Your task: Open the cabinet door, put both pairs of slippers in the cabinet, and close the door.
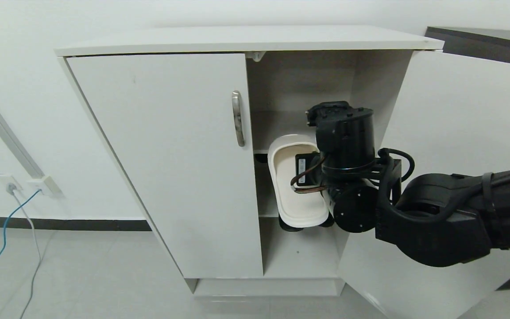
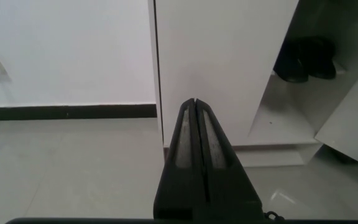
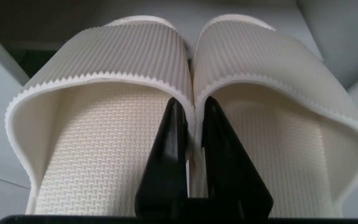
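The white cabinet [image 1: 162, 168] has its left door closed and its right door [image 1: 458, 133] swung open. My right gripper [image 3: 193, 118] is shut on the pair of white slippers [image 1: 297, 186], pinching their two inner walls together. It holds them in the cabinet opening at middle-shelf height, toes pointing inward. A pair of black slippers [image 2: 306, 53] sits on the shelf above the lowest compartment, partly hidden under the white pair [image 3: 104, 124] in the head view. My left gripper [image 2: 194, 109] is shut on nothing, low over the floor in front of the closed left door.
The closed door carries a metal handle [image 1: 237, 117] at its inner edge. A wall socket [image 1: 9, 182] with a blue cable is on the wall at the left. Bare light floor [image 2: 73, 168] lies in front of the cabinet.
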You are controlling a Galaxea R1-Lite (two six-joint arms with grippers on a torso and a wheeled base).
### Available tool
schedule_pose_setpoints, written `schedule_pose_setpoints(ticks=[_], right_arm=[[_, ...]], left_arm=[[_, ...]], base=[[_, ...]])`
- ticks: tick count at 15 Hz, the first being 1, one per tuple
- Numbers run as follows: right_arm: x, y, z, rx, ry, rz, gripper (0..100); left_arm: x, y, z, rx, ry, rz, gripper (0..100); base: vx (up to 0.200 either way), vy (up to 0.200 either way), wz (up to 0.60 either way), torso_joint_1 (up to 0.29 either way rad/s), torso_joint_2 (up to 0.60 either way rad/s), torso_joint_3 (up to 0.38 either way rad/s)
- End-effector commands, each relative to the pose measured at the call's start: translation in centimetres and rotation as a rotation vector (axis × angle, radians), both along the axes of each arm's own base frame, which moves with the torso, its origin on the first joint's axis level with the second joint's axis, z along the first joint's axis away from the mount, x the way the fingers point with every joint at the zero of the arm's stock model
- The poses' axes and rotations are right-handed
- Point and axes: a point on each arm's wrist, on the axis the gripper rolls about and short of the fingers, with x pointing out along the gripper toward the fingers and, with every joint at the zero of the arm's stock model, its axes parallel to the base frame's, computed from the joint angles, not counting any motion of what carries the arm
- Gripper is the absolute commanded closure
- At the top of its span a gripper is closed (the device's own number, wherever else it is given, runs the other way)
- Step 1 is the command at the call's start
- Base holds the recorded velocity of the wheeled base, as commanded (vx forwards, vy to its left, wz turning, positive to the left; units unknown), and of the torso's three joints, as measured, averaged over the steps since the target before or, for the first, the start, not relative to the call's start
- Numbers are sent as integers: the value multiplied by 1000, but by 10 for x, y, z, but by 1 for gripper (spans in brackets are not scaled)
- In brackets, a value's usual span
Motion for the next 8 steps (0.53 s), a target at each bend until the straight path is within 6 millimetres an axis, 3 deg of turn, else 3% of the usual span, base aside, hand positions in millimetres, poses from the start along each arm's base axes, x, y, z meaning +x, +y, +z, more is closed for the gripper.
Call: schedule_pose_setpoints(ticks=[1,2,8], right_arm=[[-1,-1,2,4,-3,1,100],[-1,-1,2,4,-3,1,100],[10,0,2,11,-1,9,100]], left_arm=[[0,0,0,-1,0,0,100],[0,0,0,-1,0,0,100],[0,0,0,-2,-2,2,100]], base=[[200,0,0,2,2,2],[200,0,0,2,2,-2],[0,0,0,0,0,0]])
